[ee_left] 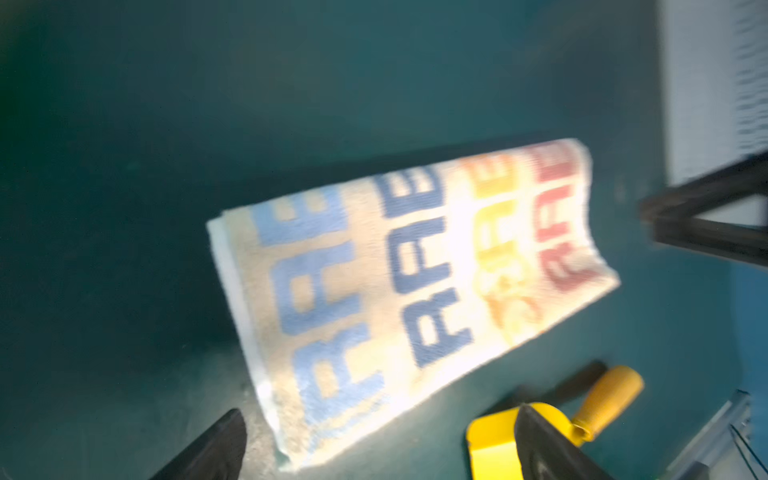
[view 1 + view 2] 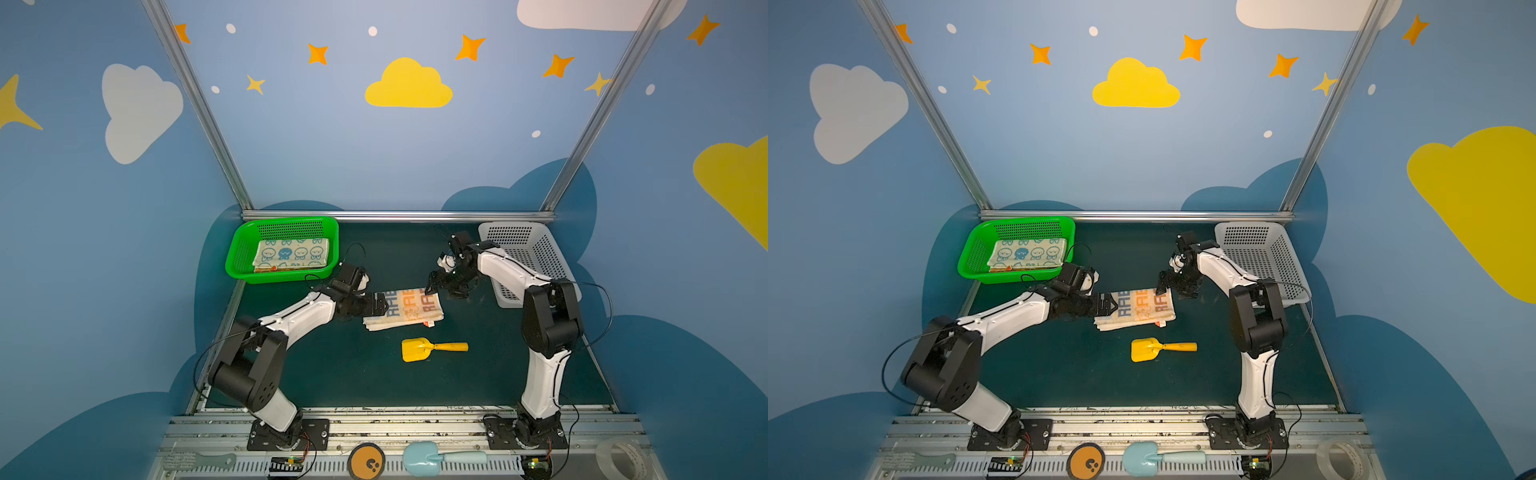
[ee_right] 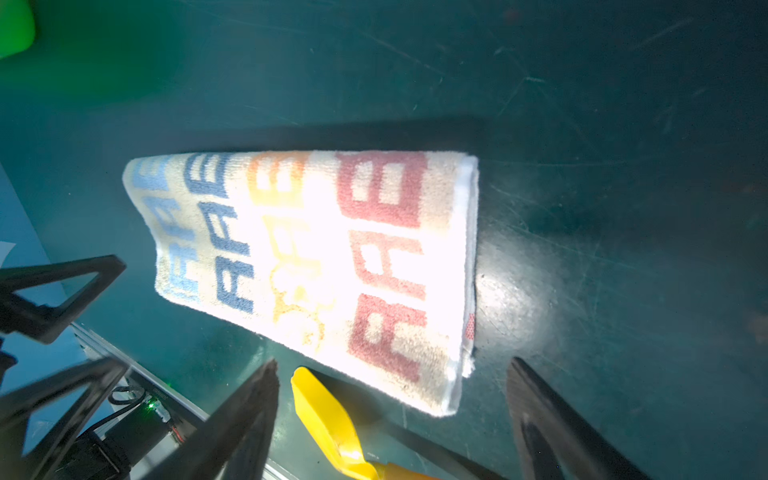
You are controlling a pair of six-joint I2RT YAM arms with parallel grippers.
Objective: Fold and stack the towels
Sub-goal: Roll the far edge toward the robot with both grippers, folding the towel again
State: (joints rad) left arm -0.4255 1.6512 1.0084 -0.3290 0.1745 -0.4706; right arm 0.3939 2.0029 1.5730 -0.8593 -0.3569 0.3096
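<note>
Towels lie in two places on the dark green surface [image 2: 353, 374]. A white mesh basket [image 2: 544, 253] stands at the far right. At the far left, a green basket [image 2: 241, 255] holds the folded cream-blue towel [image 2: 291, 252] with blue cartoon faces, and the edge of an orange towel [image 2: 266, 269] shows beneath it. The cream lettered towel [image 2: 405, 309] lies folded mid-surface between the arms. A yellow toy shovel [image 2: 432, 348] lies near its front edge, apart from it. The left end effector [image 2: 380, 305] sits at this towel's left edge, fingers [image 1: 216, 449] spread, gripping nothing. The right end effector [image 2: 434, 289] hangs over the towel's far right corner, fingers [image 3: 249, 415] likewise spread and empty.
</note>
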